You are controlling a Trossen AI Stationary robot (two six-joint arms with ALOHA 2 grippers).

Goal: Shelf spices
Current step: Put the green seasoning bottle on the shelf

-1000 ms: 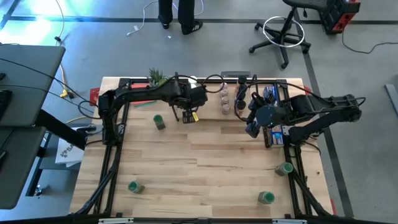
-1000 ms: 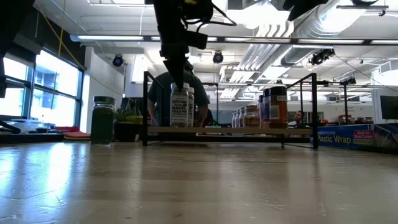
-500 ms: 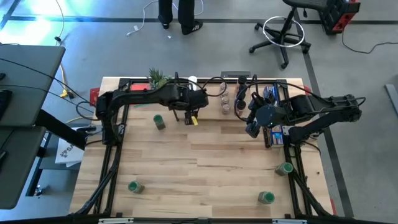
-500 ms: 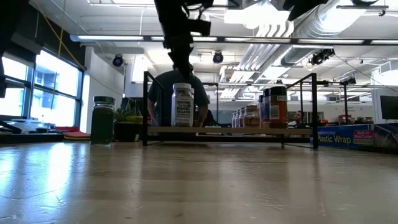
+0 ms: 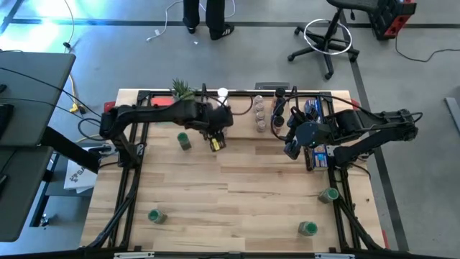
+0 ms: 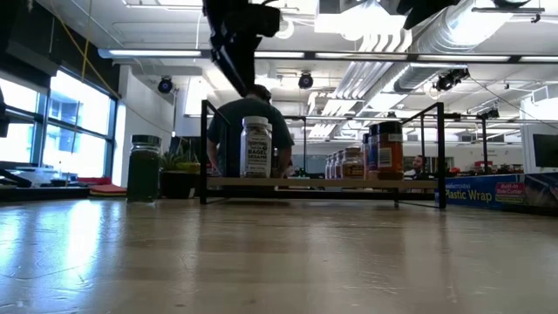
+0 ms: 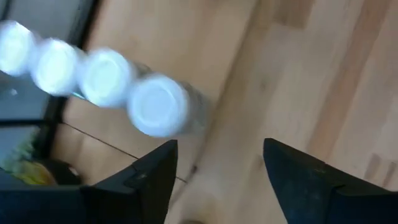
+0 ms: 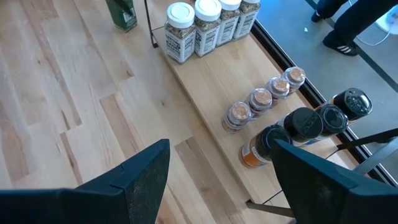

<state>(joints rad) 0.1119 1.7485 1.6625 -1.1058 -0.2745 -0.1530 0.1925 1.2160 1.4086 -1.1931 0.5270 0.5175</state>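
With a white-lidded jar (image 6: 256,146) standing free on the shelf (image 6: 319,182), the left end effector (image 5: 214,139) hangs empty, fingers apart; next fetch the green jar (image 5: 185,141) on the table (image 5: 237,194). Right end effector (image 5: 293,147) waits wide.

Shelf (image 5: 244,119): set at the table's far edge.
Jars (image 8: 205,25): lined up on the shelf.
Green-lidded jar (image 5: 185,141): left of the shelf, on the table.
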